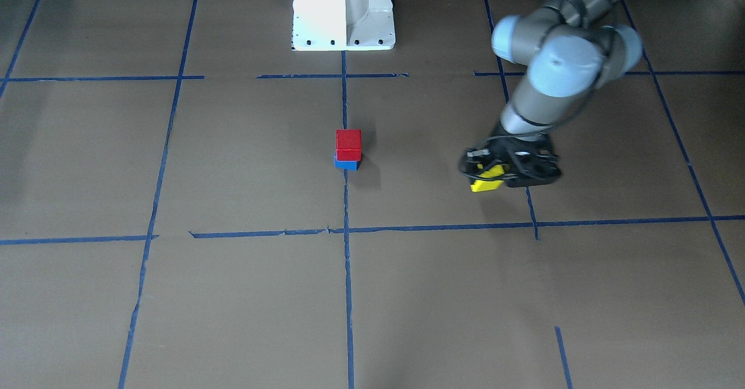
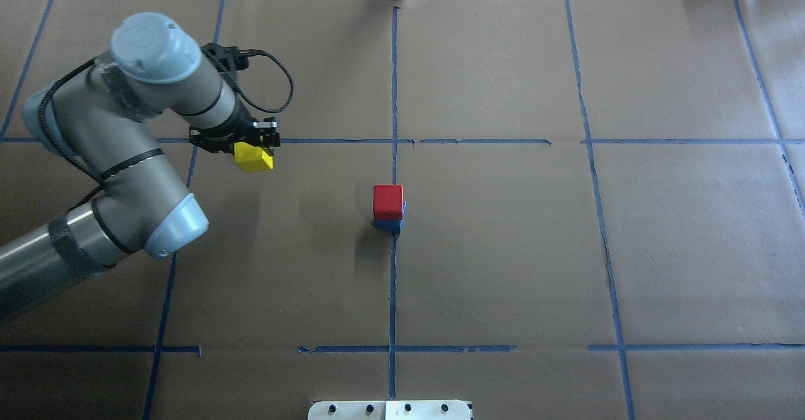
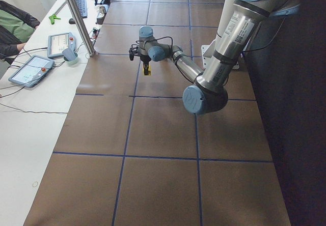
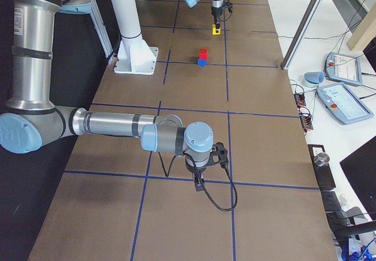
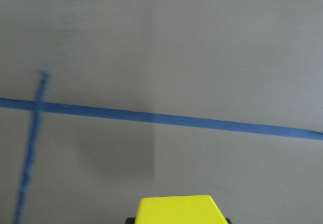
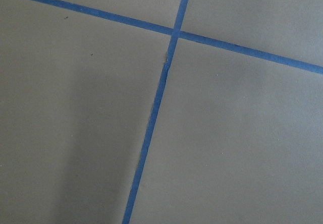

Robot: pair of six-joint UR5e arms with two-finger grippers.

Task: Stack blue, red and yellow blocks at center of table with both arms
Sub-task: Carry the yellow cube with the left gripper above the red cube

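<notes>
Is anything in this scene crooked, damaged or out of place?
Only slightly. The red block sits a little off-centre on the blue block, whose edge shows on one side. The yellow block looks tilted in the left gripper.

Red block on blue block, yellow block beyond (apart)

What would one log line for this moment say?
left end effector: holding yellow block | stack: red block on blue block | right end effector: empty, open/closed state unclear
</notes>
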